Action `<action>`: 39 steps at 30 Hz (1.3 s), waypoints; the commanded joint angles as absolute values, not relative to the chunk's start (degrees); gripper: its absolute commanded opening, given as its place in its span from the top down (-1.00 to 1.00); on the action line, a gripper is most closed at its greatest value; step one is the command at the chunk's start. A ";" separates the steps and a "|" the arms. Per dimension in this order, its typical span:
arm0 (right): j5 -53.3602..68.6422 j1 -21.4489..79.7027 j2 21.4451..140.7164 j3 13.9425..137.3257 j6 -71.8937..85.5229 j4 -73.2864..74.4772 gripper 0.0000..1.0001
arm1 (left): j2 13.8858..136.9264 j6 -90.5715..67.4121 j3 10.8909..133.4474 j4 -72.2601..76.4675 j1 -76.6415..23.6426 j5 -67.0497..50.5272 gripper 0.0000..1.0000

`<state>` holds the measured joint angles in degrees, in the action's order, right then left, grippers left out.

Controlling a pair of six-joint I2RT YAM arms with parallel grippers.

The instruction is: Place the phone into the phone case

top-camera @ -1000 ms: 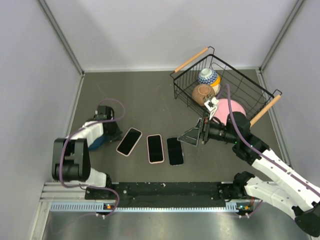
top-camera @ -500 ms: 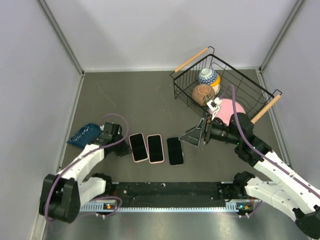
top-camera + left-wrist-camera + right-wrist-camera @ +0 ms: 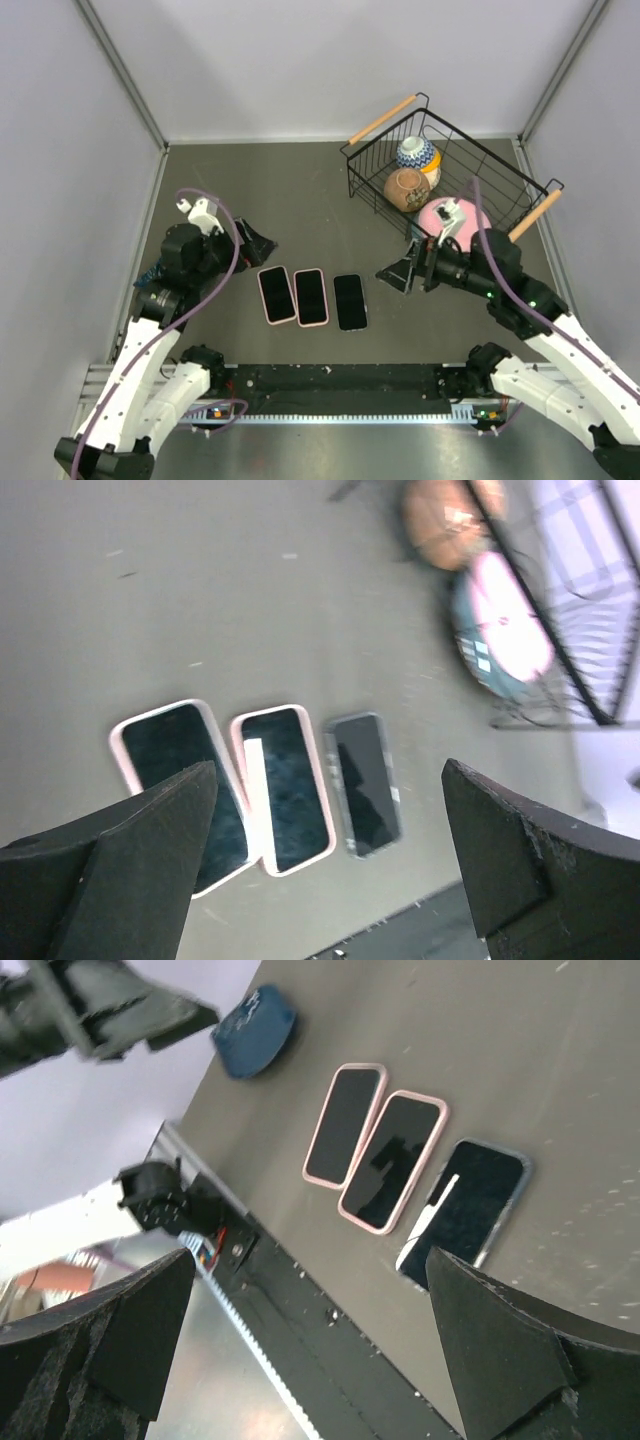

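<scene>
Top external view puts the dark, grey-edged flat phone (image 3: 350,301) just beside the middle pink-rimmed case (image 3: 311,297), a second pink-rimmed case (image 3: 276,294) beyond it; left gripper (image 3: 258,240) and right gripper (image 3: 398,272) both hang splayed wide and empty, so I'd pinch the phone's long edges squarely.

Three phones are laid flat, dark screens up, in a row toward 6 o'clock on the table (image 3: 300,200). The left phone (image 3: 276,294) and middle phone (image 3: 311,296) are rimmed in pink and set touching. The grey-rimmed phone (image 3: 350,301) is placed just beside them at 3 o'clock. All are pointed roughly at 12 o'clock.
</scene>
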<state>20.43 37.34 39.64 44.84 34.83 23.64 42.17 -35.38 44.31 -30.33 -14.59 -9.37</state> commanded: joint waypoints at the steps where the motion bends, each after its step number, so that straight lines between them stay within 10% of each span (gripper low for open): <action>1: 6.79 36.91 34.03 52.55 32.26 32.60 -0.97 | 40.52 -30.58 46.06 -20.33 -15.03 -32.11 -0.98; 7: -3.16 36.91 27.43 55.54 35.51 37.78 -0.97 | 36.13 -41.13 43.15 -6.61 -15.03 -47.10 -0.98; 39: -1.41 36.91 19.77 54.93 38.50 38.50 -0.96 | 24.17 -43.42 43.15 -6.15 -15.03 -44.30 -0.98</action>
<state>-1.45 37.32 20.38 53.71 38.22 39.07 25.10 -42.17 43.27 -10.17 -14.83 -43.72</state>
